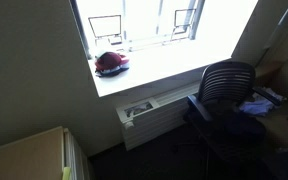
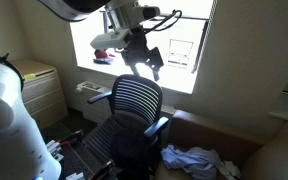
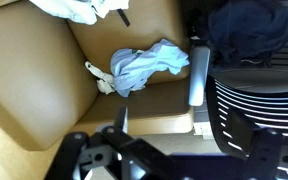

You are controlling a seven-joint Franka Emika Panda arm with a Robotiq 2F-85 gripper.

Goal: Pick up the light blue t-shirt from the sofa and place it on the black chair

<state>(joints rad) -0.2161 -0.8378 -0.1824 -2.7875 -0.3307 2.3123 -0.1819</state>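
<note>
Behind the pincer (image 2: 145,68), a wide overexposed window (image 2: 124,35) pours daylight over a white sill (image 1: 159,72). Below the sill runs a white radiator (image 1: 159,115). Beige walls (image 1: 34,60) and dark floor (image 1: 109,160) lie in shadow. A pale wooden drawer cabinet (image 2: 39,92) stands well apart from the pincer, lower down.

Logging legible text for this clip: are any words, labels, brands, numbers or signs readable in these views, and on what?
No text can be read in any view.
The light blue t-shirt, black chair, sofa, pale cabinet and the red object on the windowsill show no visible print or label.
Anything finer would be too small and dark to tell.
</note>
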